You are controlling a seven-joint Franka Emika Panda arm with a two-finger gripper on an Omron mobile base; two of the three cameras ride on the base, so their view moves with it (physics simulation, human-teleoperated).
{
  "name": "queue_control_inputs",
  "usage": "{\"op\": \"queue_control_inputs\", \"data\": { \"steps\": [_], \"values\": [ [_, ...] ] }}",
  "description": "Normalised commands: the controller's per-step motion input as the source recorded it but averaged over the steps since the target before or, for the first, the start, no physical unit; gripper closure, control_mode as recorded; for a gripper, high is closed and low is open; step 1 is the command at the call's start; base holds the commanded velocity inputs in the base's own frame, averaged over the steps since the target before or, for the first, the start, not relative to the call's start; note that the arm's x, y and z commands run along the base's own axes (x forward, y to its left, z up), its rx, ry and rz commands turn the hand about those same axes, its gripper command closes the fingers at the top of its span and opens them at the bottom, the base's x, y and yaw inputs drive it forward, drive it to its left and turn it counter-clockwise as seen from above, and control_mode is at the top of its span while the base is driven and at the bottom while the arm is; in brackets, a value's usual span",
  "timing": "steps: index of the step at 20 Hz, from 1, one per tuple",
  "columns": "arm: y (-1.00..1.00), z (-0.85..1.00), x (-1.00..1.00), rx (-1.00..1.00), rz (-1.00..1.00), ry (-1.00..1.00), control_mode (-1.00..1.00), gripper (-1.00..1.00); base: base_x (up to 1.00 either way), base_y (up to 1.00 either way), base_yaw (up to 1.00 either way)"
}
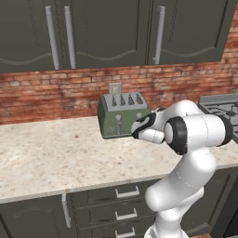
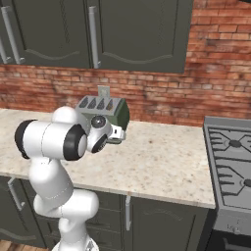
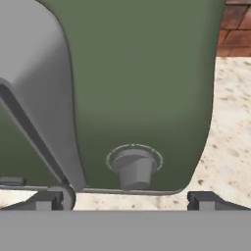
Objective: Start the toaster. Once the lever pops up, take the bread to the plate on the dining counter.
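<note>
Both jaws wide, flanking toaster (image 3: pixel 142 88) front.

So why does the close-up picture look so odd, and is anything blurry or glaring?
Hand view: the camera sits right against the toaster, so it looms huge and cropped, evenly lit. Left base view: sharp, flat light, no glare on the counter. Right base view: the same, with only soft shading.

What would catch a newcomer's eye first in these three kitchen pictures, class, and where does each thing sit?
First comes the big white arm, reaching from the counter's front edge toward the olive-green toaster that stands against the red brick wall. A pale wall outlet shows above the toaster's back. In the hand view the open gripper sits right against the toaster's green front, close to a small grey knob.
</note>
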Motion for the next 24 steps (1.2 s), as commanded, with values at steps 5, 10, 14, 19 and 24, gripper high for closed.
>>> {"op": "queue_control_inputs", "data": {
  "steps": [5, 10, 14, 19, 24],
  "values": [
    [-0.02, 0.01, 0.00, 0.00, 0.00, -0.01, -1.00, -1.00, 0.00, 0.00, 0.00],
    [0.00, 0.08, 0.00, 0.00, 0.00, -0.03, -1.00, -1.00, 0.00, 0.00, 0.00],
    [0.00, 0.21, 0.00, 0.00, 0.00, -0.06, -1.00, -1.00, 0.00, 0.00, 0.00],
    [0.00, 0.24, 0.00, 0.00, 0.00, -0.03, -1.00, -1.00, 0.00, 0.00, 0.00],
    [0.00, 0.22, -0.04, 0.00, 0.00, -0.07, -1.00, -1.00, 0.00, 0.00, 0.00]
  ]
}}
